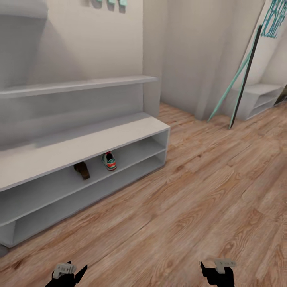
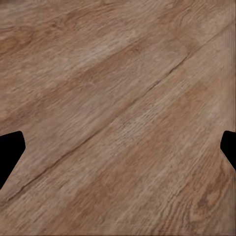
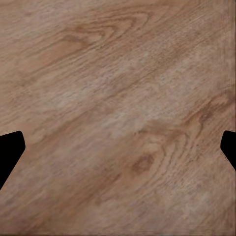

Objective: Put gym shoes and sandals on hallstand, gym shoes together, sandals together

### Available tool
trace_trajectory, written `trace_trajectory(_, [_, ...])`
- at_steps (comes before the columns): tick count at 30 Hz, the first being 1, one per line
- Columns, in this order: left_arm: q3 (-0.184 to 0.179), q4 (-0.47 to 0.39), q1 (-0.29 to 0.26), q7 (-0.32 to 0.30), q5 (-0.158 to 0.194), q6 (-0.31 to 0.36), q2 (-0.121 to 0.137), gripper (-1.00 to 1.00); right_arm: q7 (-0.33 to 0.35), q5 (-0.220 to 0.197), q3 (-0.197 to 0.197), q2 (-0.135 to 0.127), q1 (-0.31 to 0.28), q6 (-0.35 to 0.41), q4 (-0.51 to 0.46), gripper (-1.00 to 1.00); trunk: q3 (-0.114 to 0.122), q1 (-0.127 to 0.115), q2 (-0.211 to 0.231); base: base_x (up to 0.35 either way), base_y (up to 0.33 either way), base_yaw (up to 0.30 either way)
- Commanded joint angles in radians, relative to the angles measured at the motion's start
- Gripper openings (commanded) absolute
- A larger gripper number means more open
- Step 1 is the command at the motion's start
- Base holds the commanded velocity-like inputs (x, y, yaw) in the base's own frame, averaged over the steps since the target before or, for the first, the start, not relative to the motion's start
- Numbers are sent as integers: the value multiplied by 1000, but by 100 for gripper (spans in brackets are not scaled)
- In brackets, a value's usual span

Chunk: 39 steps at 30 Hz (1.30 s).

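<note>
Wood floor (image 1: 207, 191) spreads before the hallstand (image 1: 79, 147); on its upper open shelf stand one gym shoe (image 1: 109, 161) and, near it, one sandal (image 1: 82, 170). Both grippers (left (image 2: 118, 150), right (image 3: 118, 150)) hang spread wide, holding nothing.

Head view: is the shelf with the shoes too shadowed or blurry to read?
Head view: upper open shelf is shaded, yet the gym shoe and sandal stay distinguishable, edges soft. Both wrist views: corridor floor evenly lit, no glare, grain slightly smeared.
</note>
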Motion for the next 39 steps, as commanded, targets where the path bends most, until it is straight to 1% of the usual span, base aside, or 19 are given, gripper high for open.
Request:
trace_trajectory(1, [5, 3, 0, -8, 5, 2, 0, 100, 1, 10, -9, 0, -1, -3, 1, 100, 2, -4, 7, 0, 0, -300])
trace_trajectory(7, [4, 10, 0, 24, 4, 1, 0, 100, -1, 10, -9, 1, 0, -3, 0, 100, 21, -27, 49, 0, 0, -300])
trace_trajectory(15, [3, 11, 0, 35, 4, 0, 0, 100, -2, 10, -10, 3, 0, -3, 0, 100, 46, -58, 105, 0, 0, -300])
trace_trajectory(36, [2, 13, 0, 37, 4, 0, 0, 100, -1, 9, -12, 3, 0, -3, 0, 100, 48, -58, 105, 0, 0, -300])
trace_trajectory(39, [2, 13, 0, 37, 4, 0, -4, 100, -1, 10, -12, 3, 0, -2, 1, 100, 50, -58, 105, 0, 0, -297])
